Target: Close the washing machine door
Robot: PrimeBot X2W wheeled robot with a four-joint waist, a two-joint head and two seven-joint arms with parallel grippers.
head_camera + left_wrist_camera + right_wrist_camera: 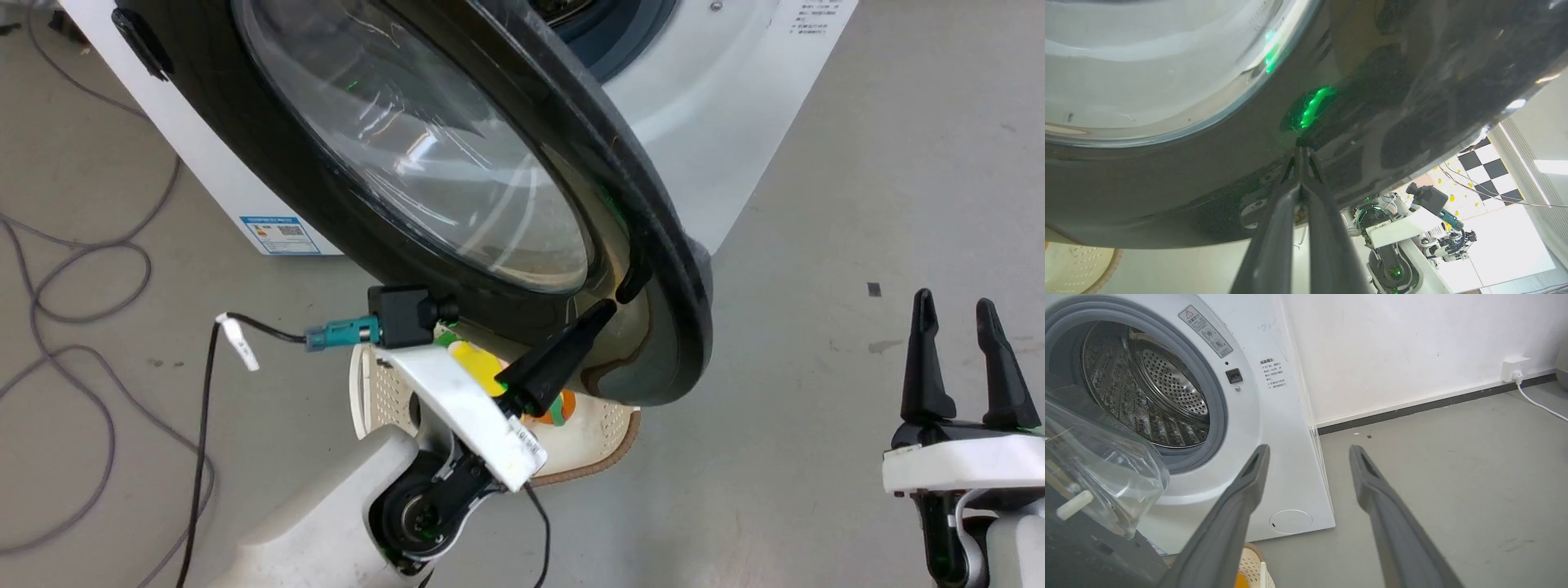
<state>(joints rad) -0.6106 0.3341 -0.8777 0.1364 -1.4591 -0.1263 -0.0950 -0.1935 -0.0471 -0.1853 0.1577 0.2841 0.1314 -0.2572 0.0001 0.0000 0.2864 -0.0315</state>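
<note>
The washing machine door [424, 147] stands swung wide from the washing machine [1286, 428]. The left gripper [1302, 155], fingers pressed together, seems to touch the door's black face near its lower rim. The right gripper [957, 314] hangs well apart, fingers spread.

Grey floor [816, 384] carries the washing machine [718, 122] and basket [592, 437].
</note>
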